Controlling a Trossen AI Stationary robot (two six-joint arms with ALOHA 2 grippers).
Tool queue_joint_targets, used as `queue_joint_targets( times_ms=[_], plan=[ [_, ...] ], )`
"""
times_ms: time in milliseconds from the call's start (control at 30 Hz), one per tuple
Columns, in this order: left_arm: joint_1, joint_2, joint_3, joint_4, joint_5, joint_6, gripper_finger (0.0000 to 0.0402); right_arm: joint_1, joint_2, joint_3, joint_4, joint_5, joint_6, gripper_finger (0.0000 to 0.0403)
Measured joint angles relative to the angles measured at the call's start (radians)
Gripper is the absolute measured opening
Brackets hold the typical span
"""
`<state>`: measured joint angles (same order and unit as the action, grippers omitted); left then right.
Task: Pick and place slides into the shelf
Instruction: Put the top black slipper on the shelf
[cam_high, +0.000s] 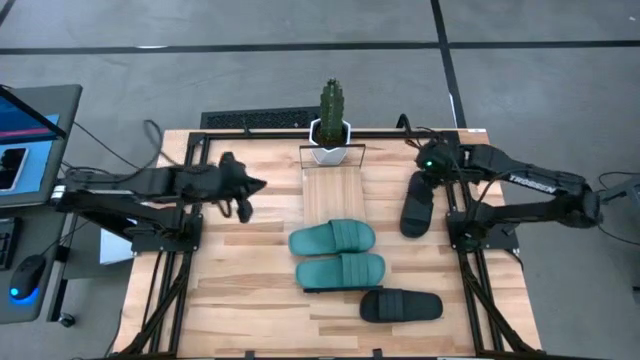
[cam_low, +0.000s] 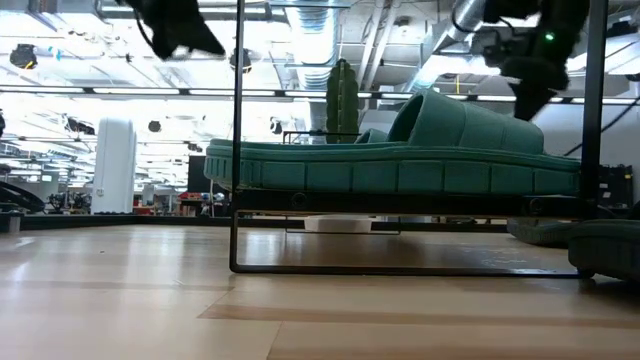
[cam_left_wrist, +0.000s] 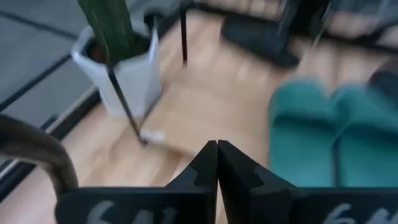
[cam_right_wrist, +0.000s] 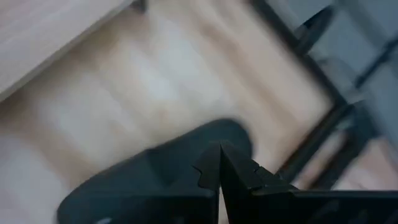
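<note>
From above, your right gripper (cam_high: 428, 172) sits over the heel end of a black slide (cam_high: 417, 205) lying right of the shelf (cam_high: 333, 185), while two teal slides (cam_high: 333, 238) rest at the shelf's near end and the left gripper (cam_high: 243, 193) hangs apart at its left. In the left wrist view its fingers (cam_left_wrist: 208, 171) are pressed together on nothing. In the right wrist view the fingers (cam_right_wrist: 214, 168) also meet, with the black slide just beneath; they do not grip it.

high view: even, sharp | wrist views: motion-blurred | low view: backlit
</note>
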<state>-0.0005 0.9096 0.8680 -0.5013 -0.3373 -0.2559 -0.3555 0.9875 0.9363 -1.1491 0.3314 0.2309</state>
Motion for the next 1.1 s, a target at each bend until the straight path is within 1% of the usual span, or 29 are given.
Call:
queue_joint_targets(
  times_ms=[167,233,267,333,500,600,767,833,1100],
  plan=[
    [-0.013,-0.140,0.000,0.084,-0.001,-0.024,0.0000,-0.122,-0.075,-0.095,-0.008,-0.260,-0.028,0.0000],
    [-0.019,-0.184,0.001,0.113,-0.001,-0.024,0.0000,-0.153,-0.080,-0.116,-0.035,-0.326,-0.027,0.0000],
    [-0.021,-0.202,0.000,0.124,-0.002,-0.024,0.0000,-0.165,-0.079,-0.120,-0.051,-0.337,-0.024,0.0000],
    [-0.022,-0.230,0.001,0.167,-0.001,-0.024,0.0000,-0.179,-0.071,-0.126,-0.094,-0.336,-0.001,0.0000],
    [-0.022,-0.277,0.000,0.174,-0.001,-0.019,0.0000,-0.189,-0.031,-0.127,-0.172,-0.333,0.031,0.0000],
    [-0.022,-0.284,0.000,0.172,-0.001,-0.016,0.0000,-0.182,0.005,-0.127,-0.205,-0.333,0.032,0.0000],
    [-0.022,-0.283,0.000,0.168,-0.001,0.023,0.0000,-0.142,0.086,-0.127,-0.255,-0.316,0.033,0.0000],
    [-0.022,-0.281,0.000,0.169,-0.001,0.040,0.0000,-0.124,0.124,-0.127,-0.256,-0.298,0.032,0.0000],
    [-0.022,-0.280,0.000,0.168,-0.016,0.059,0.0000,-0.058,0.259,-0.127,-0.251,-0.293,0.024,0.0000]
  ],
)
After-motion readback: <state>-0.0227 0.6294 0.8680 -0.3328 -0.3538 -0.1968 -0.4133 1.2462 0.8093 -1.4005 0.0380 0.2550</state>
